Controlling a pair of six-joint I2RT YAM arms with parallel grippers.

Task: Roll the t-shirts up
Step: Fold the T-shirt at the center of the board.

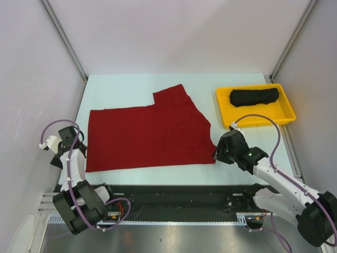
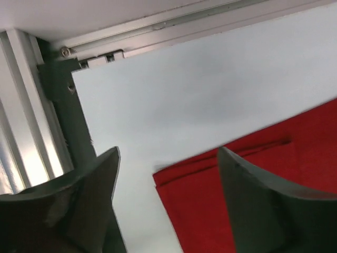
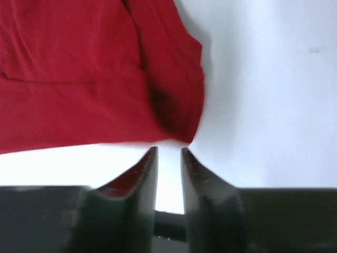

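Hovering at the 8 o'clock corner of the red t-shirt (image 1: 147, 132), the left gripper (image 2: 168, 158) is holding its jaws spread wide, with that corner showing between them and nothing gripped. At the shirt's 4 o'clock corner, the right gripper (image 3: 168, 152) is showing only a slim gap between its jaws, the cloth lying just ahead of the tips, unpinched. The shirt is lying flat across the middle of the tabletop (image 1: 121, 84). Farther off, at 2 o'clock, the black t-shirt (image 1: 254, 96) is sitting bundled in the yellow tray (image 1: 226, 113).
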